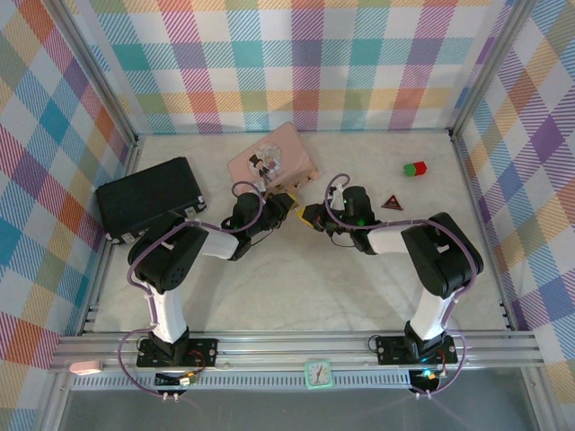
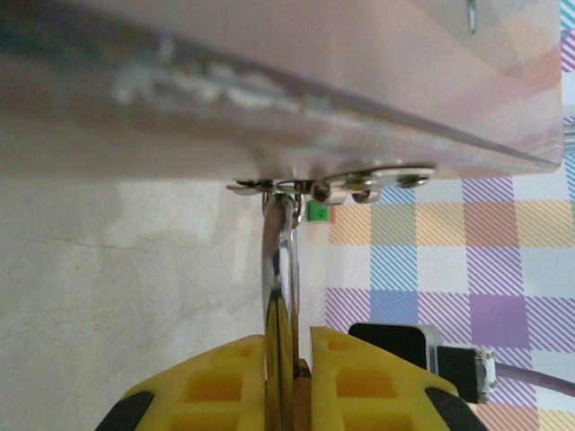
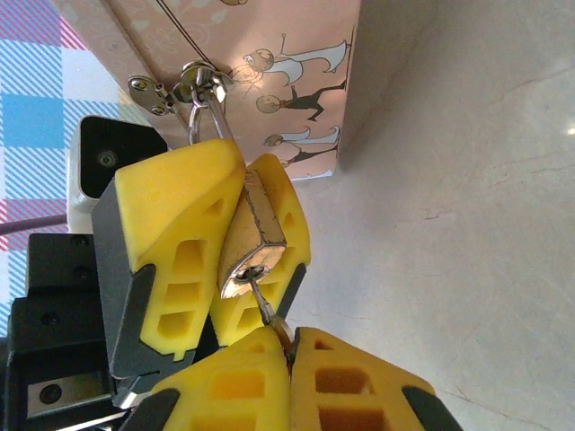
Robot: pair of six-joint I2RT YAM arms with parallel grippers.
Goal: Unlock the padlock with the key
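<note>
Now comes the turn: left fingers (image 3: pixel 171 224) pinch the padlock (image 3: pixel 260 229), hung from the pink tin's (image 3: pixel 269 81) hasp (image 3: pixel 153 90); right fingers (image 3: pixel 350 386) grip the key (image 3: pixel 263 303), apparently seated in its base. Next, a steady twist.

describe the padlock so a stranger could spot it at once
Find the pink tin at the back of the table. The padlock hooks through its latch by a silver loop. It is a brass block, chunkier than the thin key in its end.
</note>
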